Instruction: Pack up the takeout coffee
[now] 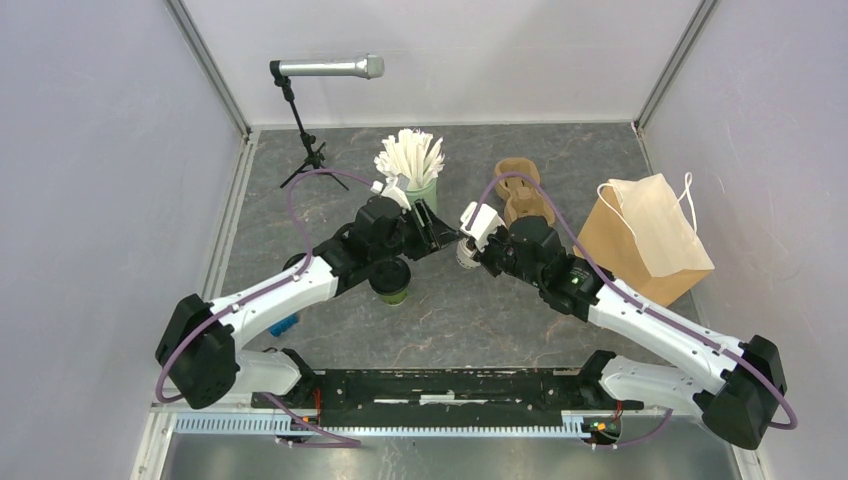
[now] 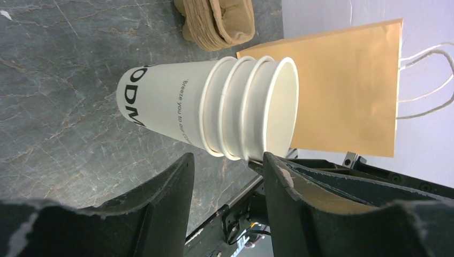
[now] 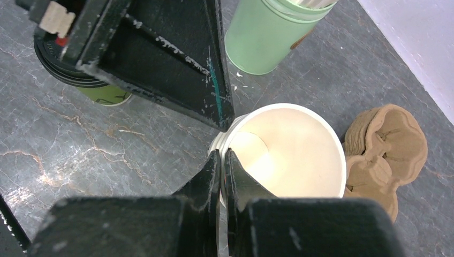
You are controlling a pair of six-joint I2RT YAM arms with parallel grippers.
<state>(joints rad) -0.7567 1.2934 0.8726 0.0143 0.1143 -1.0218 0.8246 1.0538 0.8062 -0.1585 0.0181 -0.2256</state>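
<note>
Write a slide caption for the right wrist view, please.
Right gripper pinches the rim of the cup stack; the lidded olive cup stands nearby.

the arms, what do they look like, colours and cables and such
Both the left arm and right arm have white links between bulky black joints, with a purple cable looping alongside each. The left gripper and right gripper have black wedge-shaped fingers, the left's chipped pale at the edges.
</note>
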